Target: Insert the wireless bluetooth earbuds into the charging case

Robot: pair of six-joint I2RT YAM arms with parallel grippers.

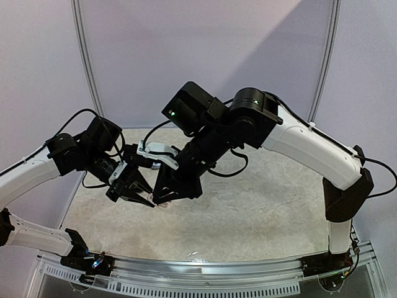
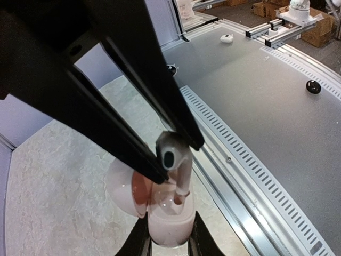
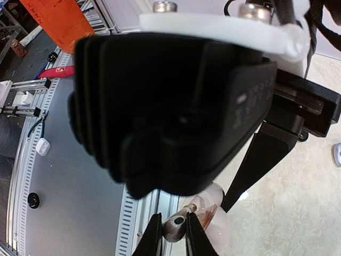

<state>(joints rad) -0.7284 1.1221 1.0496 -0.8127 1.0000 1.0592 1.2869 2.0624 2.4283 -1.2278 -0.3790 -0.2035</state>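
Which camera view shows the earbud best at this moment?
Left wrist: the earbud is sharp and whole, pinched by the right gripper, its stem at the open case. Right wrist shows the earbud only partly, at the bottom edge. In top external it is hidden.

R hand (image 2: 178, 161) comes in from top left, pinching a grey-white earbud (image 2: 171, 153) w/ stem pointing down, tip at a slot in the open pinkish case (image 2: 169, 226). L hand (image 2: 173, 244) grips the case at frame bottom, lid (image 2: 120, 189) tipped back left, above pale desk (image 2: 64, 176)
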